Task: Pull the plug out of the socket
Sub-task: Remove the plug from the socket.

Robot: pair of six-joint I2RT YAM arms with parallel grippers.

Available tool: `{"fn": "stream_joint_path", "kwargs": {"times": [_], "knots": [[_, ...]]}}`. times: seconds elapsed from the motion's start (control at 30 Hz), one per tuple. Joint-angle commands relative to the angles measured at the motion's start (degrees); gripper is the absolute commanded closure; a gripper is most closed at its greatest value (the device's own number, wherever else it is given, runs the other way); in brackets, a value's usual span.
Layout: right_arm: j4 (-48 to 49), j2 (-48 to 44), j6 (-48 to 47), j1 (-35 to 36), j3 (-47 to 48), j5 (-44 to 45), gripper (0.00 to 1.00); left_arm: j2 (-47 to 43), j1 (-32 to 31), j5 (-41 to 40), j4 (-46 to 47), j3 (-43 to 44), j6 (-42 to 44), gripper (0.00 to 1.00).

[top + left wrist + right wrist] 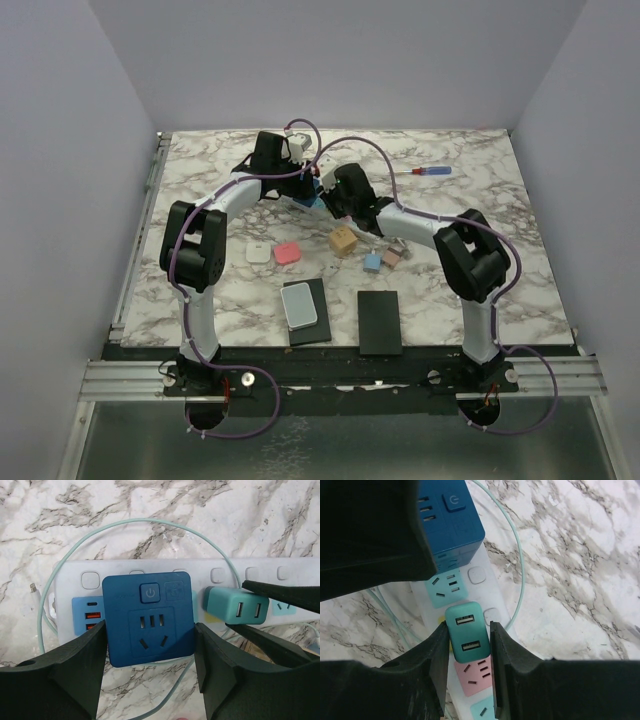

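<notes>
Where the marble-patterned tabletop (480, 180) nears the middle of its far edge, the left arm (235, 200) reaches forward and bends in toward the centre, its wrist pitched down over the socket (235, 565). The left jaws stand part-way apart, their matte black, wedge-shaped fingers (75, 665) pressed flat against 2 opposite sides of a dark blue adapter (150, 622), so they have hold of it. That adapter is a smooth square plastic block with rounded corners, a power button on its face and slotted outlet holes below, seated on the strip.

The socket is a long white plastic strip with rounded square buttons along 1 edge and pastel outlet faces. It lies near the middle of the far edge, and a thin mint-green cord (90, 537) loops around it.

Just beside the adapter a teal plug (466, 637) stands in the strip: a small rounded block with 2 USB ports. The right arm (420, 228) angles in from the right, wrist turned down. The right jaws are narrowly apart, clamping the teal plug between 2 black fingers (432, 670).
</notes>
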Motion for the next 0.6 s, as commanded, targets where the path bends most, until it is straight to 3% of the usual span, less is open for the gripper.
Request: {"fn": "stream_joint_path", "kwargs": {"times": [0.0,0.23,0.57], "knots": [[5.1,-2.3,-4.0,3.3,-3.0,6.3,0.99,3.6,-0.3,-1.0,-7.0,-0.9,-1.5,0.94],[8.1,-3.9,-5.8,4.9,-5.2,8.8,0.99,3.7,-0.3,-1.4,-7.3,-0.8,-1.4,0.94],[6.4,-5.8,0.8,2.8,-2.7,6.0,0.99,3.8,-0.3,-1.6,-7.5,-0.8,-1.2,0.95]]}}
